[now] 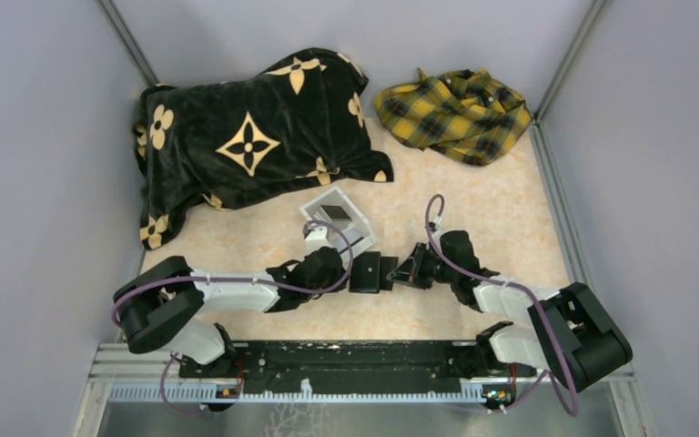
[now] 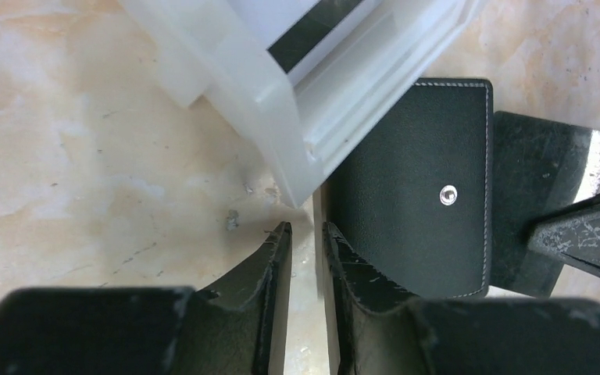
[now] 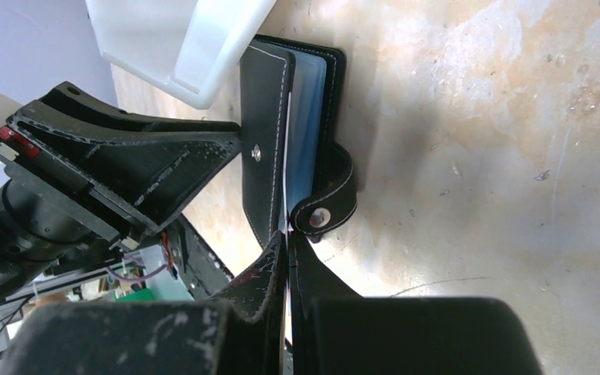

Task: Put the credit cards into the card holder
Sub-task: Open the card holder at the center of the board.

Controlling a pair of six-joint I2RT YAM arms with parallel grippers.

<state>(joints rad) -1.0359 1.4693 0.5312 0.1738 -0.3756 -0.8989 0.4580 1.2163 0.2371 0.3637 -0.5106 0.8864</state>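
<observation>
We find the card holder (image 3: 266,109) on the table (image 3: 476,156), touching the near corner of the white box (image 2: 297,117) and lying between the two grippers. It is smooth black leather with pale stitching along its edges and a round metal snap on the outer cover. It gapes a little, and blue-grey inner leaves show in the gap. A short strap (image 3: 336,195) with its own snap curls off the open edge.

A thin dark card (image 3: 284,211) shows in the right wrist view only as a bright line, edge-on, entering that gap. One of its faces shows in the left wrist view. The right gripper (image 3: 289,242) is pinched on it, with its scuffed black fingers all but meeting around the line. How far the card reaches inside, we cannot tell.

The left gripper (image 2: 305,234) has its fingers drawn nearly together, with a narrow slit of table between them and nothing in it. One fingertip rests against the holder's edge.

The box is translucent white plastic with an open top, cut off by the frame in both wrist views. From above, a dark card (image 1: 335,214) lies in it, though whether it is the only one is hard to make out.

The table is glossy, marbled beige. At its far end lie a rumpled black blanket (image 1: 246,137) with gold flower motifs and a crumpled yellow plaid cloth (image 1: 455,114).
</observation>
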